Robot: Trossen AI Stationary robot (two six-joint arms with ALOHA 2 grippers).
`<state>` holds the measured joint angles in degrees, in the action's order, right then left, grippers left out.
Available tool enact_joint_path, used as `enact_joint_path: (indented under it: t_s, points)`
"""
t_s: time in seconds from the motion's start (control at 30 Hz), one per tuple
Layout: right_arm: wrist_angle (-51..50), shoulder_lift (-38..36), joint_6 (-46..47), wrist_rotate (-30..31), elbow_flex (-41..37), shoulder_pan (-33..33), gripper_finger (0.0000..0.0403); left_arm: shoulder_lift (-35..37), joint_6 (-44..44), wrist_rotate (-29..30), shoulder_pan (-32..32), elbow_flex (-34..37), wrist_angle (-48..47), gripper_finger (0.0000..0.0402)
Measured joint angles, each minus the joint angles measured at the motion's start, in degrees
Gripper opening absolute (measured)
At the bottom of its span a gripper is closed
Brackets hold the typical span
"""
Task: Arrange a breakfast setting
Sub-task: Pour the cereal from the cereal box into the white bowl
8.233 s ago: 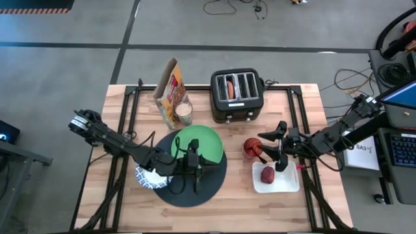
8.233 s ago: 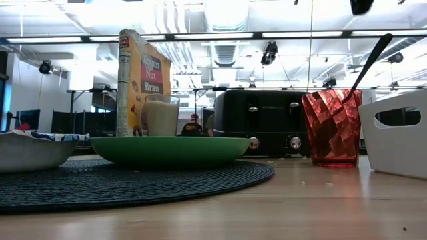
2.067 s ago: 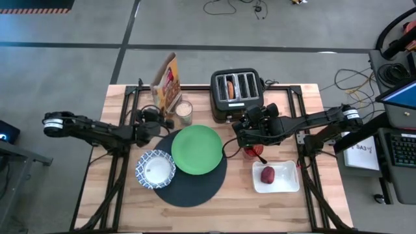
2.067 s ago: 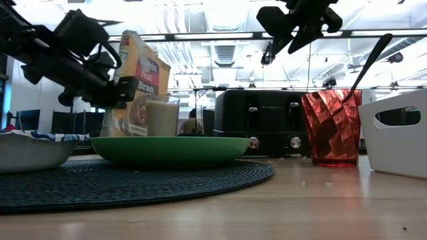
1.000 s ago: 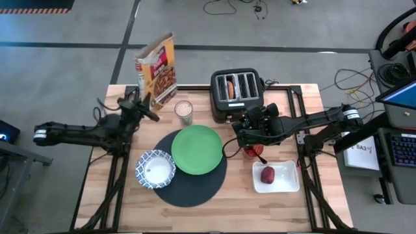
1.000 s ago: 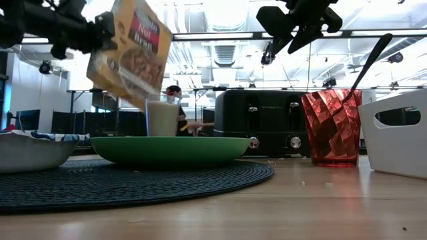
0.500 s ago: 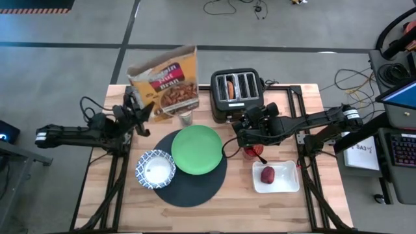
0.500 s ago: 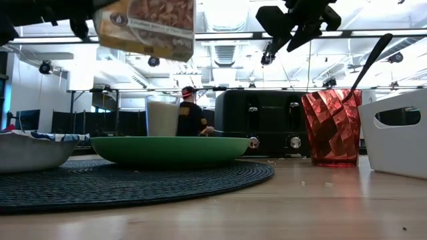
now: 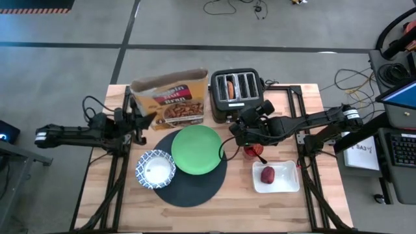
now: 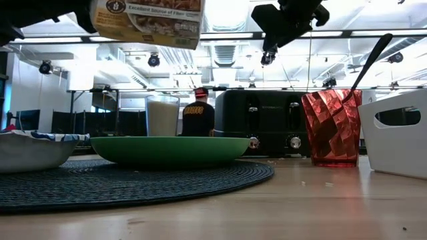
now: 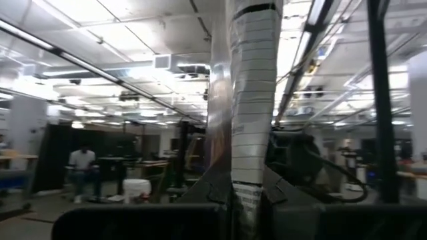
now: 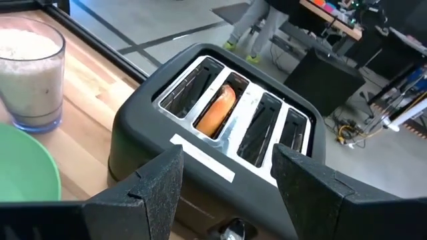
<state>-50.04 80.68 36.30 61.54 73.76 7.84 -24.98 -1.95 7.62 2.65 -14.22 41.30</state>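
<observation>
Cereal box (image 9: pixel 171 96) hangs clamped in the left gripper (image 9: pixel 138 121) at the placemat's (image 9: pixel 195 188) eleven o'clock, apparently bound for a spot behind the green plate, while the right gripper (image 9: pixel 242 121), fingers apart, hovers over the toaster (image 12: pixel 220 140) and its bagel (image 12: pixel 219 110).

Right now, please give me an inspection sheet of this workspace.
Surface: wooden table, placemat on it.
Job's things: green plate and bowl on placemat; red cup holding a spoon; bagel in toaster; dark fruit in white tray.
Clutter: milk glass.
Grippers: left pincer holds cereal box aloft; right pincer open near toaster.
Cables: on floor.
Surroundings: a person behind.
</observation>
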Motion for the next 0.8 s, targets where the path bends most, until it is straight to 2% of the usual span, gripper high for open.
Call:
enact_joint_path:
  t_s: [0.5,0.63,0.8]
  points:
    - [1.0,0.0,-0.4,-0.2,0.0,0.0,0.0219,-4.5,2.5,-0.9,0.0,0.0,3.2,0.0]
    - [3.1,0.0,-0.8,2.6,0.1,-0.6,0.0219,-5.7,3.1,-1.1,0.0,0.0,4.1,0.0]
    - [3.1,-0.6,-9.5,2.7,0.0,1.3,0.0213,-6.9,4.5,-2.8,-0.1,0.0,6.1,0.0]
